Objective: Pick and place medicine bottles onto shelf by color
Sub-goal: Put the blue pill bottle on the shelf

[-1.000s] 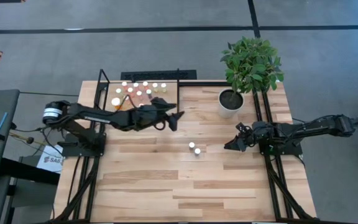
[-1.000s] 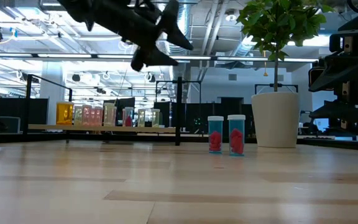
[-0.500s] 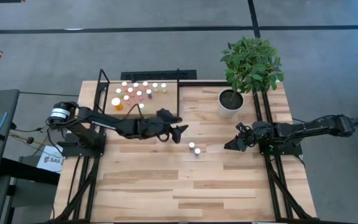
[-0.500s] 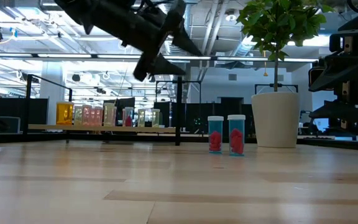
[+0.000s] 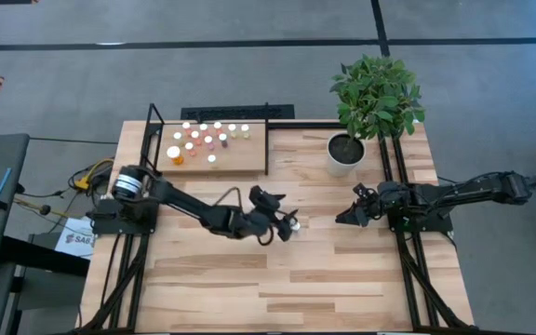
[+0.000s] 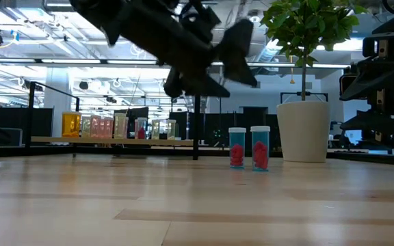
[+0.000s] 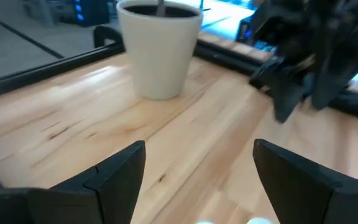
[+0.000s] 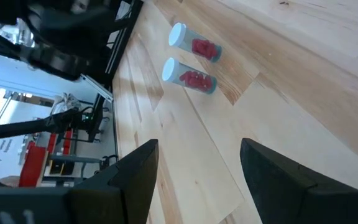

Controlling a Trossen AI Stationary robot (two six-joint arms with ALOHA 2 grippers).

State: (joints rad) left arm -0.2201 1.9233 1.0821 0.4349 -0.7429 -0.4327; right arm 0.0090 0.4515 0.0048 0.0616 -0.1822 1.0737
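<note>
High view: light-wood plank table (image 5: 249, 279); black-framed wooden shelf (image 5: 240, 160) at its far left holds small white-capped bottles (image 5: 207, 140). Left gripper (image 5: 285, 223), fingers spread, hovers over two clear red-filled bottles (image 6: 249, 147) mid-table. Right gripper (image 5: 347, 216) waits open nearby.

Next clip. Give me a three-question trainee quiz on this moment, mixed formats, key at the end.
1. True or false: the left claw hangs open above the two loose bottles in mid-table.
2. What fills those two bottles? A) red pills B) yellow liquid C) nothing
3. Fill in: the plant pot stands to the ___ of the shelf in the high view.

Key: 1 true; 2 A; 3 right. The right claw waits open at the table's right side.
</note>
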